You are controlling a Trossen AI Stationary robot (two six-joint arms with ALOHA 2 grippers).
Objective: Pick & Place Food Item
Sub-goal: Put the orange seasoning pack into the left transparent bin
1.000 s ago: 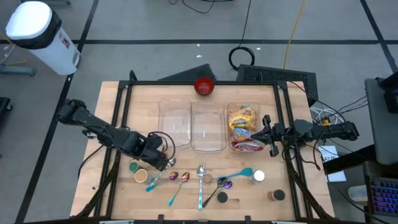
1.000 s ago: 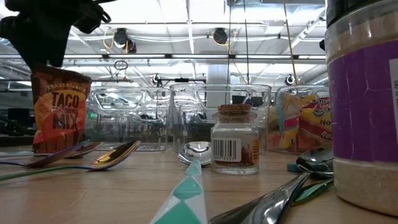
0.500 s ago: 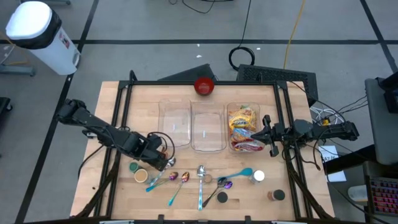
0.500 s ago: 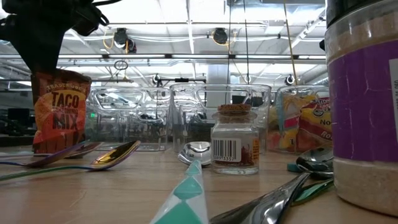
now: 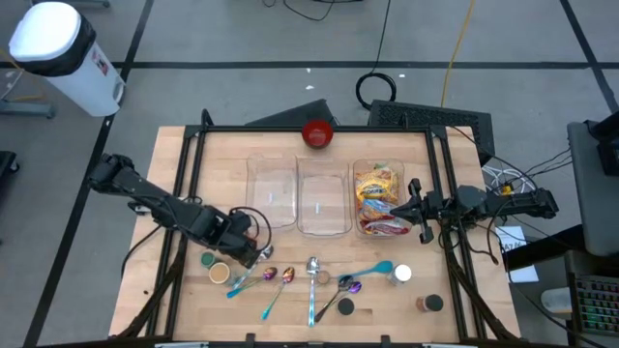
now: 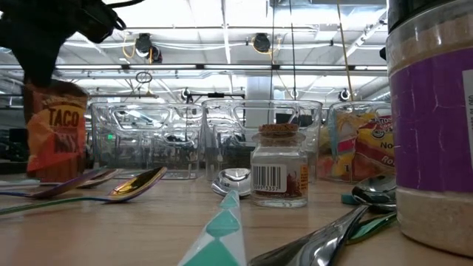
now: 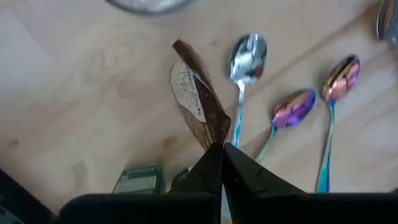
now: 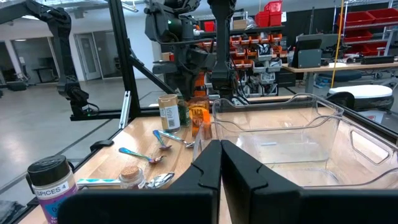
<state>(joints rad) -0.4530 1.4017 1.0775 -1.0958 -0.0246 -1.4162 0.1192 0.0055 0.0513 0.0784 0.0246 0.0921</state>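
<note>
I looked down on a wooden table [image 5: 193, 164] with three clear bins [image 5: 322, 198] in a row across its middle. The right bin [image 5: 379, 198] already held bright food packets; the other two looked empty. Nearer the front edge lay a scatter of spoons [image 5: 311, 275] and small spice jars [image 5: 428, 304].

My left arm reached in from the left side, low over the front left part of the table. My left gripper [image 5: 253, 249] had its fingers pressed together on the top edge of a taco mix packet [image 6: 53, 129]. From the wrist camera the packet [image 7: 196, 102] hung edge-on below the fingertips, above bare wood and beside three spoons. From table height it stood tilted, just in front of the left bin; I could not tell whether its bottom had cleared the table.

My right arm waited at the right edge, its right gripper [image 5: 418, 205] closed on nothing, just beside the right bin.

I judged this the grasp step, with the lift about to begin. The next move called for raising the packet clear of the spoons, carrying it over a bin wall, probably the empty left bin's, and letting go there. The pinch was thin, so the packet could swing or slip
</note>
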